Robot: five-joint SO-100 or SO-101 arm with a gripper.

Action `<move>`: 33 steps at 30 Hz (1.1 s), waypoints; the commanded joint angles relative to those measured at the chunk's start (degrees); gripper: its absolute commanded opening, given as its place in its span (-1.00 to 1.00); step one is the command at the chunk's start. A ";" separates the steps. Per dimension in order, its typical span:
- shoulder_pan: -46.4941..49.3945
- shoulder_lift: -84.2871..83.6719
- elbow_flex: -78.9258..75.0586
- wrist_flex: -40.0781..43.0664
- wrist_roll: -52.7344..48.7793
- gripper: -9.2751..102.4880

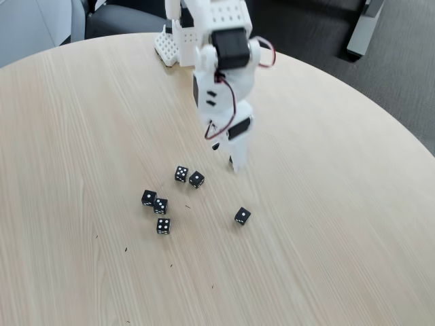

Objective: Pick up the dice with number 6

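approach step, nothing gripped yet. going left to right of the fingers [234, 159]: three dice clustered well to the left and lower [157, 206], pips too small to read surely. nearer left, a pair: the left one shows five, touching its neighbour [196, 179], both just left of and slightly below the fingers. lone one-pip die [242, 216] below them on the worktop [340, 204]. fingers blurred, hanging tip-down; whether spread or pressed together, cannot tell. the dice with number 6 is right at the fingertips, mostly hidden by them; cube, no long axis. next: stay by it, open the fingers around it.

Round wooden table [340, 224]; grey carpet [401, 75] beyond it.
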 commanded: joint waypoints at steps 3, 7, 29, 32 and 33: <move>-0.35 -3.87 -1.93 -0.62 1.49 -0.36; -0.35 -5.45 -2.02 -2.64 1.58 -0.39; -11.60 -7.91 -2.02 -5.36 -1.41 -0.40; -11.07 -7.91 -2.02 -5.36 -0.88 -0.40; -10.90 -7.91 -2.02 -5.36 -0.62 -0.40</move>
